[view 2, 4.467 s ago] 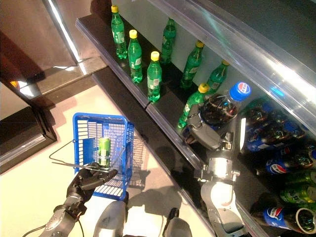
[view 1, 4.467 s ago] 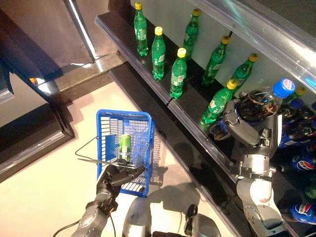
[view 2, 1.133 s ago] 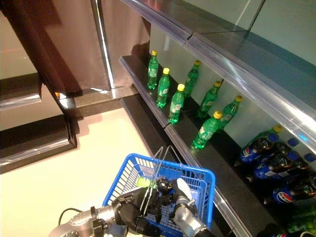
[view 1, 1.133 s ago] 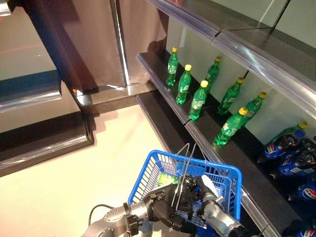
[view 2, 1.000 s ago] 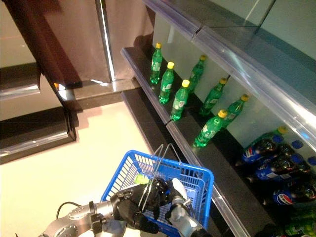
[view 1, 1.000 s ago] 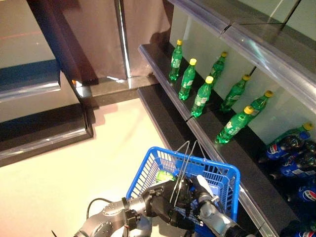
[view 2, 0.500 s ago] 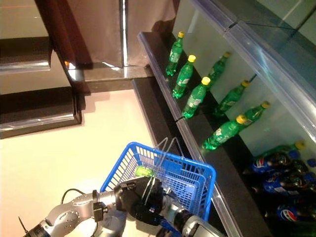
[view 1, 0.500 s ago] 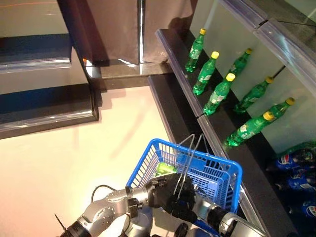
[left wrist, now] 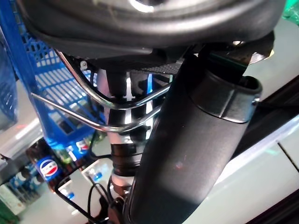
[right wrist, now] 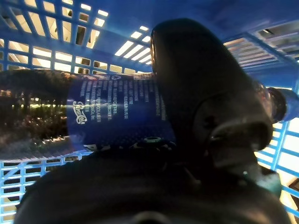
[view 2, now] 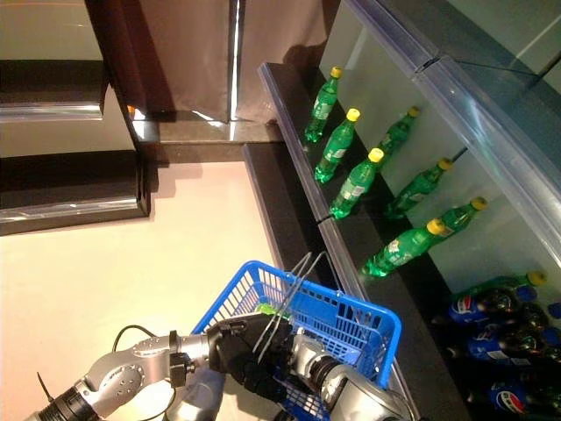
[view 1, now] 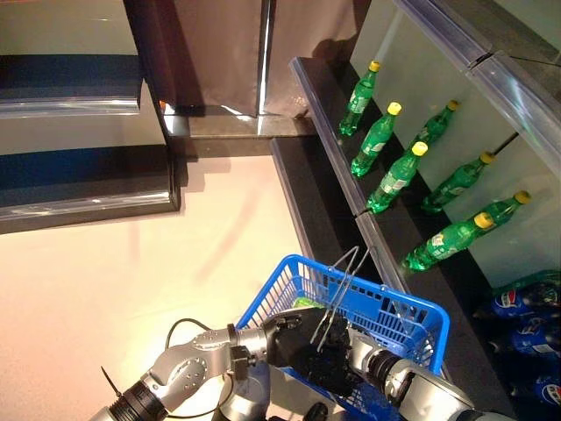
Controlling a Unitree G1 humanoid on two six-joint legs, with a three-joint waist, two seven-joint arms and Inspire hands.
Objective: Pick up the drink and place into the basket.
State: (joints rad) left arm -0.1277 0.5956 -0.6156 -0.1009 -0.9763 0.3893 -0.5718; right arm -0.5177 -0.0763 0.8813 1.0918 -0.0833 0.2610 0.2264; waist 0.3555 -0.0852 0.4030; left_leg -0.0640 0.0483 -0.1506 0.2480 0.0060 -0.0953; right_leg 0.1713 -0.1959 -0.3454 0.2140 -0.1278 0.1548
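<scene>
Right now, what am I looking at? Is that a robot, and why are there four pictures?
Yes, it is a robot with two arms. Two pictures come from cameras in its head, looking down. The other two come from cameras on its wrists, very close up. Its left hand is curled round the wire handles of a blue basket. Its right hand is down inside the basket, wrapped round a dark cola bottle with a blue label. Something green lies in the basket too. Beside the robot is a shelf with green bottles and more cola bottles further along.
</scene>
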